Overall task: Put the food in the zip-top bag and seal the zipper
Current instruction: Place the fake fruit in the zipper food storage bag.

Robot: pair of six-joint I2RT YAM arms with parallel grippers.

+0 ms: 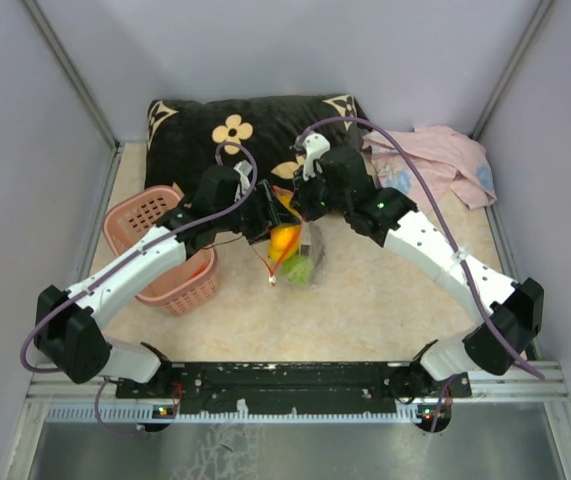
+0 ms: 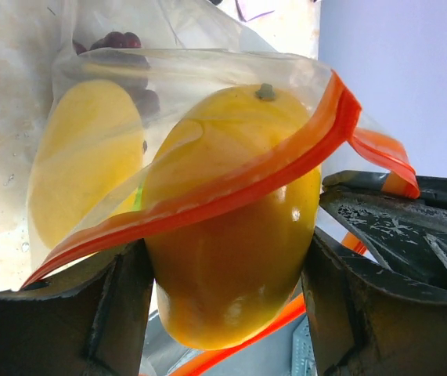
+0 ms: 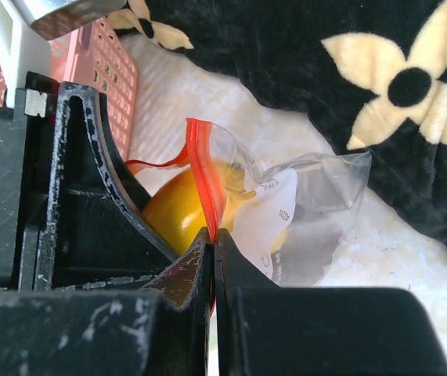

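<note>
Left fingers hold fruit; right fingers pinch zipper.

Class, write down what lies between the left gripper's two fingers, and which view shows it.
A yellow-orange toy fruit fills the left gripper, the zipper draped across it; the left wrist view shows this.

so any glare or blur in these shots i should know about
left wrist: background washes out white through the zip-top bag, small glint on the mango; right wrist: the dark fingers up close look soft; top external: even light, faint shadows.
</note>
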